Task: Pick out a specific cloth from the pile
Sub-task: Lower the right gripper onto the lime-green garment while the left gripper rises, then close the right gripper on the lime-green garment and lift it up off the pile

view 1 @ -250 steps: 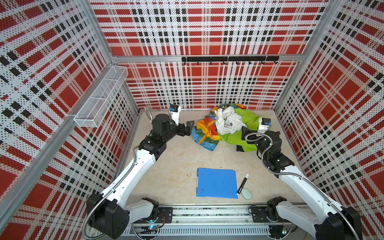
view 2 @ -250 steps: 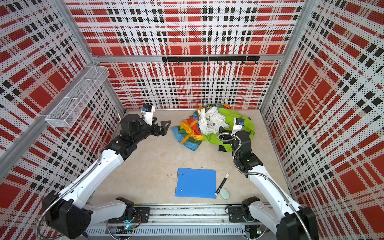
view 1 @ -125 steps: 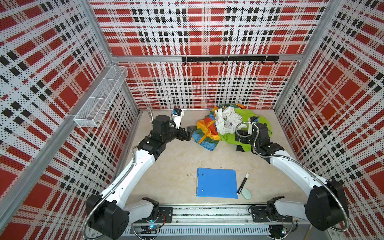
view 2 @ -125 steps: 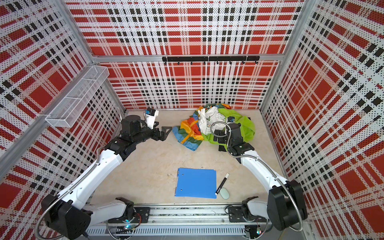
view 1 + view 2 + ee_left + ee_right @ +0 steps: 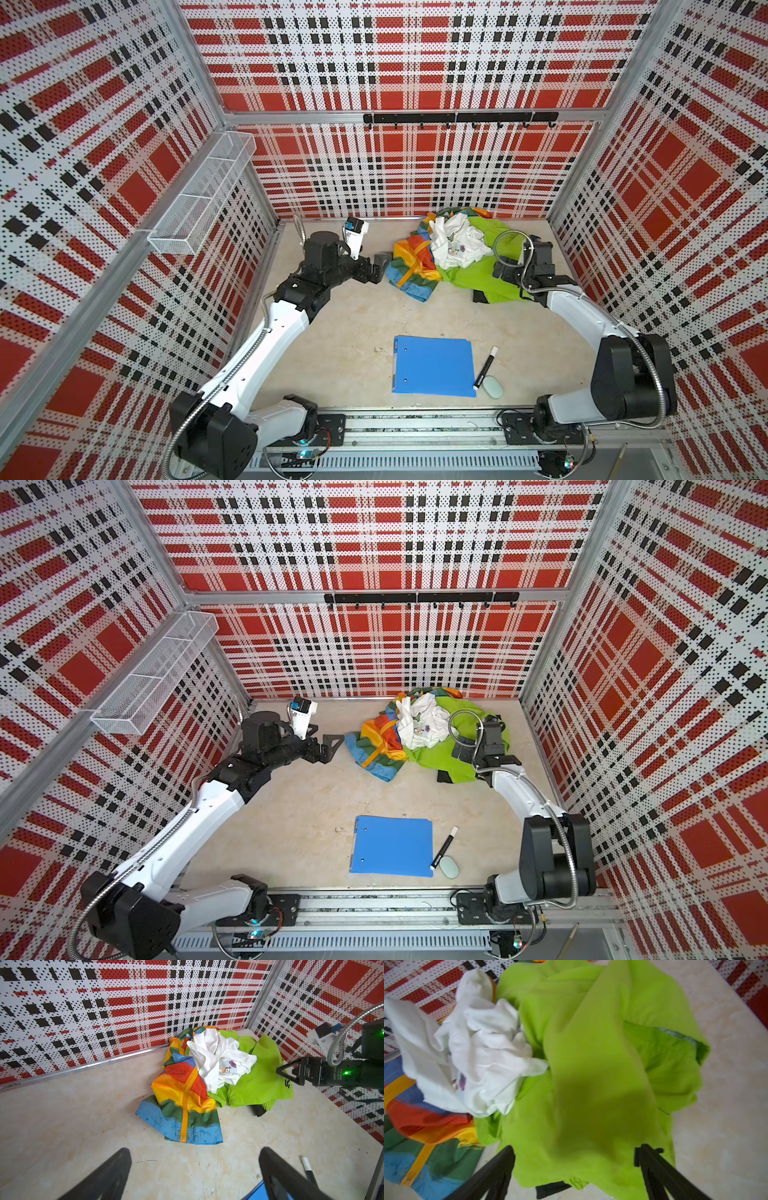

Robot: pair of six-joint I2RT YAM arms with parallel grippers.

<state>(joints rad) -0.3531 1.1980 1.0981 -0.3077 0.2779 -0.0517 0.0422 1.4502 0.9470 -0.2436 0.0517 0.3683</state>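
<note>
1. The right gripper had its two black jaws spread wide, with nothing pinched. They stood on either side of the near edge of the big, soft, lime green cloth. I could not tell if they touched it.
2. The left gripper was wide open and empty too, over the bare beige tabletop.
3. The crumpled white cloth lay on top of the green one. If the right jaws closed too far in, they could pinch the white one too. A hard pull could drag the whole pile.
4. The green cloth lay right in front of the right gripper, in the tabletop's far right corner. The rainbow striped cloth lay between it and the left gripper.
</note>
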